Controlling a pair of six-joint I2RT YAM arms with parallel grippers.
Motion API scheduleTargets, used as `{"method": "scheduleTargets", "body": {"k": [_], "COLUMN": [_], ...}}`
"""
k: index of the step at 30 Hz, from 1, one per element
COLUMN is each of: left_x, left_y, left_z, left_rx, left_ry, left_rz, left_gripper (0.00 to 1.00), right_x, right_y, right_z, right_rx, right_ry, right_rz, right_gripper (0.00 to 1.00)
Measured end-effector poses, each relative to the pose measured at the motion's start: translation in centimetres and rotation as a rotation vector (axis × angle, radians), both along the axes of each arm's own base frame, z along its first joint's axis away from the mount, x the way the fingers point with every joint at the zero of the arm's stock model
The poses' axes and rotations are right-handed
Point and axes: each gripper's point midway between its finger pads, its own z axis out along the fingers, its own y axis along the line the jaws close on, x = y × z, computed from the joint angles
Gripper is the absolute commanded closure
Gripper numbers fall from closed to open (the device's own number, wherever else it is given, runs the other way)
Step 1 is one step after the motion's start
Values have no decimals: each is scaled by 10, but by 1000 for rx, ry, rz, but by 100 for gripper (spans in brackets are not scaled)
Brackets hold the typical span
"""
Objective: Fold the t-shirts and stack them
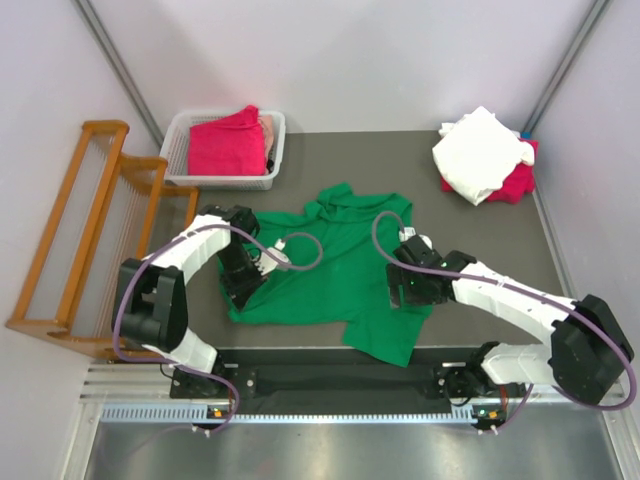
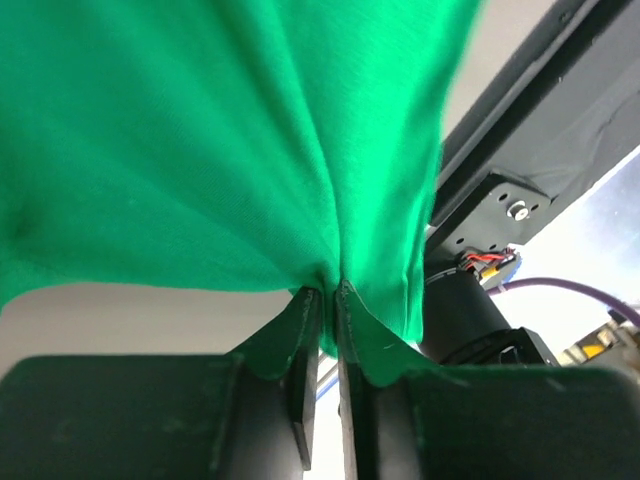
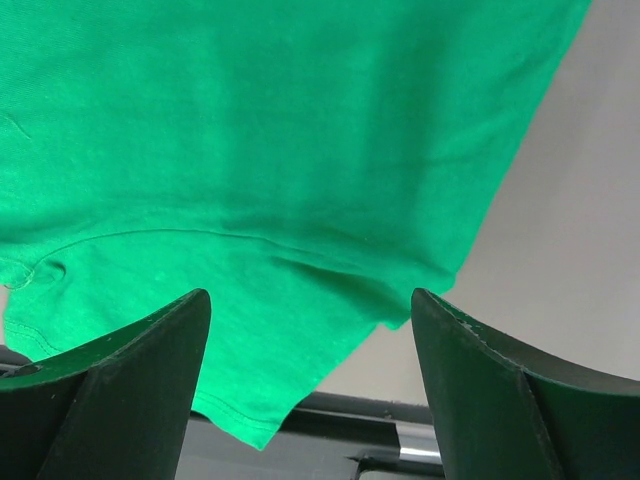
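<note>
A bright green t-shirt (image 1: 330,270) lies spread on the dark table, its lower right corner hanging over the near edge. My left gripper (image 1: 245,290) is at the shirt's left edge. In the left wrist view its jaws (image 2: 330,290) stand almost together, with a bunched fold of the green cloth (image 2: 220,130) pinched between the tips. My right gripper (image 1: 400,290) hovers over the shirt's right side. The right wrist view shows it open (image 3: 310,300), wide apart above the green hem (image 3: 250,150) and holding nothing. A white t-shirt (image 1: 480,155) lies folded on a crimson one (image 1: 515,185) at the back right.
A white slatted basket (image 1: 180,135) at the back left holds a crimson t-shirt (image 1: 225,145). An orange wooden rack (image 1: 70,240) stands along the left side. The table's black front rail (image 3: 400,420) runs just below the shirt's hanging corner.
</note>
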Motion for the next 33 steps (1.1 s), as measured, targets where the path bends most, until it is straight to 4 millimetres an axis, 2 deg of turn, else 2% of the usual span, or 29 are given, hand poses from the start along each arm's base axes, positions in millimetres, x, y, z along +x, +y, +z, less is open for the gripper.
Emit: {"method": "scheduleTargets", "body": {"k": [5, 7, 10, 15, 17, 19, 23, 25, 27, 29, 33], "left_x": [-5, -7, -9, -6, 8, 31, 87, 105, 112, 110, 99], "left_y": [1, 2, 5, 17, 20, 22, 20, 16, 12, 8, 6], "left_z": [-1, -2, -2, -6, -7, -2, 25, 35, 34, 28, 17], "left_rx": [3, 7, 24, 111, 138, 151, 136, 116, 102, 86, 75], "left_ry": [20, 27, 39, 19, -58, -186, -450, -520, -532, -505, -464], "left_rz": [-23, -27, -27, -2, 26, 75, 191, 238, 264, 272, 270], "left_gripper": [68, 68, 58, 55, 55, 54, 55, 57, 57, 57, 57], "right_x": [-1, -1, -9, -11, -9, -1, 28, 39, 41, 41, 30], "right_y": [1, 0, -6, -13, -17, -18, -11, -8, -9, -12, -21], "right_z": [0, -4, -18, -22, -19, -10, 24, 36, 37, 31, 7], "right_rx": [8, 8, -18, -49, -65, -76, -67, -55, -63, -77, -126], "right_ry": [4, 8, 42, 46, 30, -5, -120, -174, -186, -184, -137], "right_rz": [-25, -31, -42, -63, -70, -80, -98, -106, -107, -107, -103], "right_gripper": [21, 22, 22, 21, 21, 21, 20, 21, 23, 25, 26]}}
